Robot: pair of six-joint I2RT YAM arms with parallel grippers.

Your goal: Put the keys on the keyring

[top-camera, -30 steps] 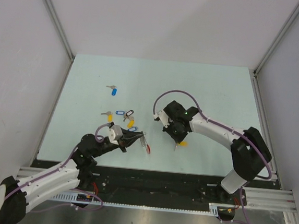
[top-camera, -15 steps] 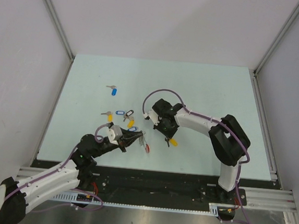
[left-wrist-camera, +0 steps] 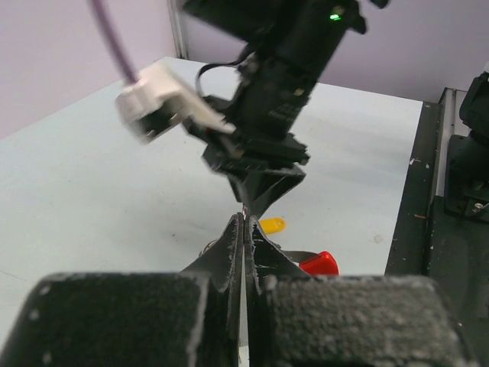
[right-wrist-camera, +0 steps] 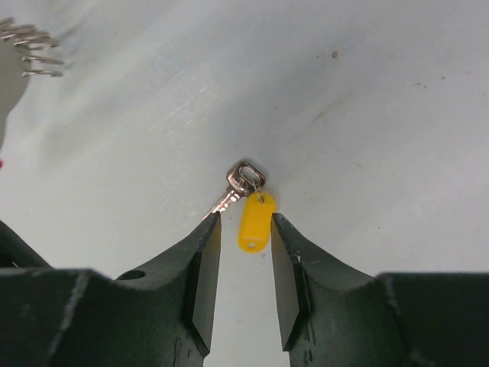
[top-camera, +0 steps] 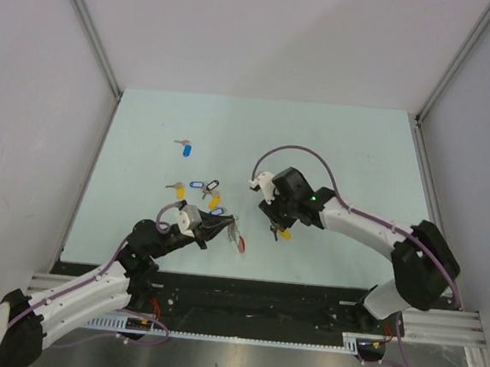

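Observation:
My right gripper (right-wrist-camera: 244, 223) is open, its fingers on either side of a yellow-tagged key (right-wrist-camera: 253, 220) that lies flat on the table; its silver blade (right-wrist-camera: 235, 186) points to the front. In the top view this gripper (top-camera: 276, 228) stands over that key (top-camera: 285, 233). My left gripper (top-camera: 219, 227) is shut on the keyring, whose red arc (top-camera: 240, 241) sticks out to its right. In the left wrist view the jaws (left-wrist-camera: 243, 220) are closed, with the red arc (left-wrist-camera: 319, 262) just beyond them. The other keys (top-camera: 200, 190) lie in a loose cluster.
A lone blue-tagged key (top-camera: 186, 149) lies further back on the left. Metal rails and grey walls border the pale table (top-camera: 359, 151). The right gripper's body (left-wrist-camera: 263, 115) hangs right in front of the left gripper.
The right arm swung left and then back a little. The yellow-tagged key now lies slightly further left, nearer the keyring. The left arm and keyring have not moved.

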